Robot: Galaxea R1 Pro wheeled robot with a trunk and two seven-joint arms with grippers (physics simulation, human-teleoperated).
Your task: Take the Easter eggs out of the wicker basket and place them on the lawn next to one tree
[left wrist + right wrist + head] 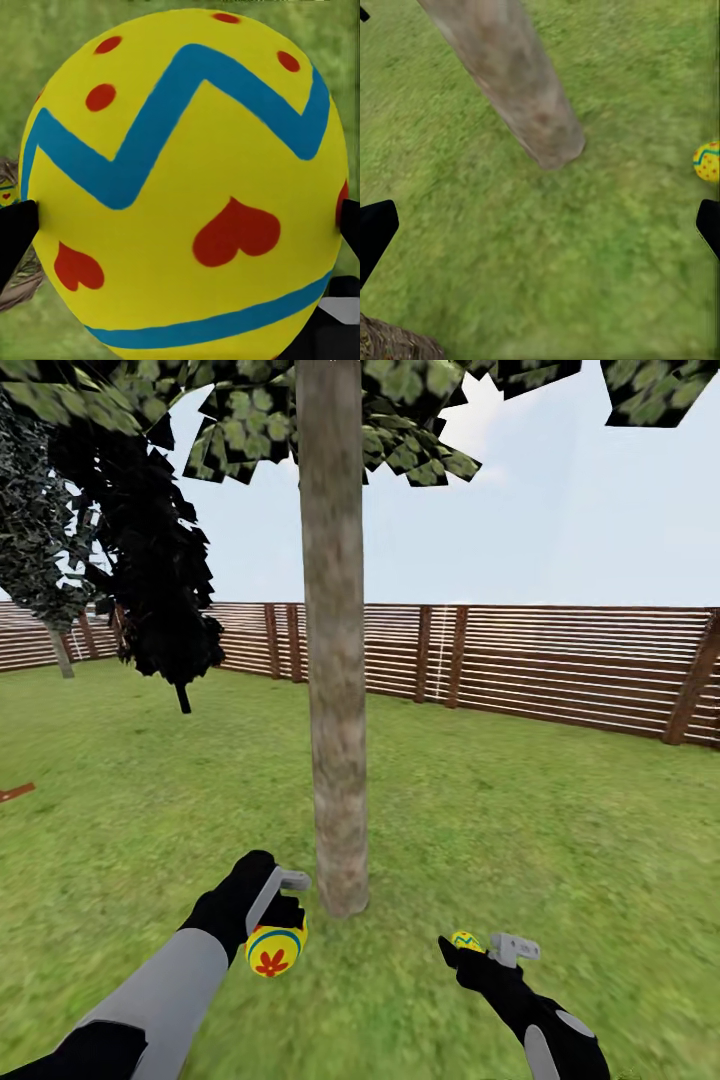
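Eggs: three in sight, one of them in the basket. One (275, 950) sits clamped in the left gripper (280, 930), low over the lawn (500, 810), just left of the trunk base. Second egg (466, 940) shows beside the right gripper (488, 948), right of the tree; can't tell from the head view if it's on the grass or touching the fingers.
Left gripper: closed on the egg. In the wrist view the egg (184, 187) has black fingertips (15, 232) pressed on both sides.
Right gripper: jaws wide apart, nothing between them. Wrist view has the fingertips (375, 232) at either edge with bare grass in the gap, and an egg (707, 161) lying on the lawn off to one side.
Tree: grey-beige trunk (333, 640) dead ahead, base (547, 142) close to both grippers.
Basket: a bit of brown weave (394, 341) in the corner of the right wrist view, probably the basket.
Background: slatted fence (550, 660), dark tree (160, 580) left of the trunk.
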